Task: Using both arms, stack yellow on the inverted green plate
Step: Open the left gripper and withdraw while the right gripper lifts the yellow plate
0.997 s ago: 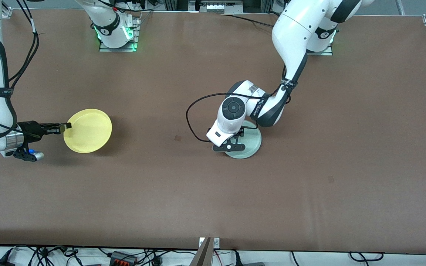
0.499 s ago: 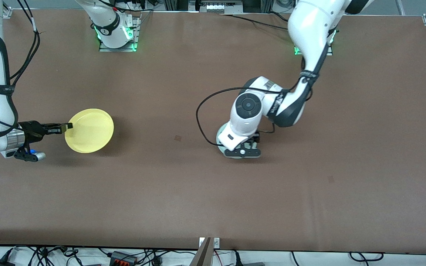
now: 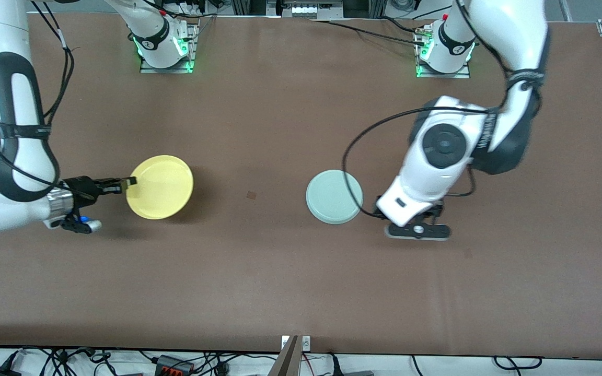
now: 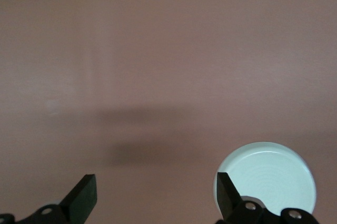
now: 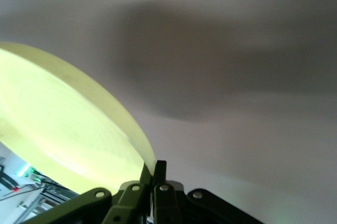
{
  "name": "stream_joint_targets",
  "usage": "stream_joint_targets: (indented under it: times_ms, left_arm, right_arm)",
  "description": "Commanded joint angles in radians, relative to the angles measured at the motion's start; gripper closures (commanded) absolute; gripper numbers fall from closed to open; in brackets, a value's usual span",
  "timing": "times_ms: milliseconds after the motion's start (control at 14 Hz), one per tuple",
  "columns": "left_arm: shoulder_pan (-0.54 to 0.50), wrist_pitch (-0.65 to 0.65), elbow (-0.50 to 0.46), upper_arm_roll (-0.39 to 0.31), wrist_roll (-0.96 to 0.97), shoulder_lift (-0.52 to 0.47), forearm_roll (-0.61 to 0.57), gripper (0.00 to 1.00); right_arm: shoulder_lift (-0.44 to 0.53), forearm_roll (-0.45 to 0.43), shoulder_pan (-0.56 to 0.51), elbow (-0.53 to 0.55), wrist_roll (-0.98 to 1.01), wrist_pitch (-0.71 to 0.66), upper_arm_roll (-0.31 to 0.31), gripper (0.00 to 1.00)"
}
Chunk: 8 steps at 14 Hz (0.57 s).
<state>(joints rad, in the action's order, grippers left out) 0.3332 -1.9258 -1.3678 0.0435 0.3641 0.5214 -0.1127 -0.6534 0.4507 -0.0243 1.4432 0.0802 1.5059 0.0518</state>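
The yellow plate (image 3: 161,187) hangs a little above the table, toward the right arm's end. My right gripper (image 3: 127,182) is shut on its rim. In the right wrist view the fingers pinch the plate's edge (image 5: 154,174), and the yellow plate (image 5: 63,134) is tilted over its shadow. The pale green plate (image 3: 334,197) lies upside down near the table's middle, with nothing on it. My left gripper (image 3: 417,225) is open and empty, over bare table beside that plate toward the left arm's end. The left wrist view shows its gripper (image 4: 155,197) wide open and the green plate (image 4: 271,179) by one finger.
The brown table (image 3: 259,282) bears only the green plate. A black cable (image 3: 353,151) loops from the left arm's wrist over the green plate's edge. Both arm bases (image 3: 165,47) stand at the table's edge farthest from the camera.
My left gripper has moved off the green plate toward the left arm's end, leaving the plate uncovered. My right gripper has carried the yellow plate toward the table's middle.
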Motion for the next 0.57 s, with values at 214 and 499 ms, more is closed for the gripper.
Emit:
stream_joint_targets:
  times_ms: [214, 499]
  left_arm:
    - [-0.091, 0.221, -0.022, 0.022, -0.148, -0.184, 0.001, 0.00]
    - [-0.178, 0.278, -0.045, 0.021, -0.307, -0.280, 0.062, 0.00]
  right_arm:
    - [-0.063, 0.141, 0.225, -0.003, -0.247, 0.167, 0.002, 1.00]
    - [-0.084, 0.230, 0.375, -0.004, -0.439, 0.322, 0.002, 1.00]
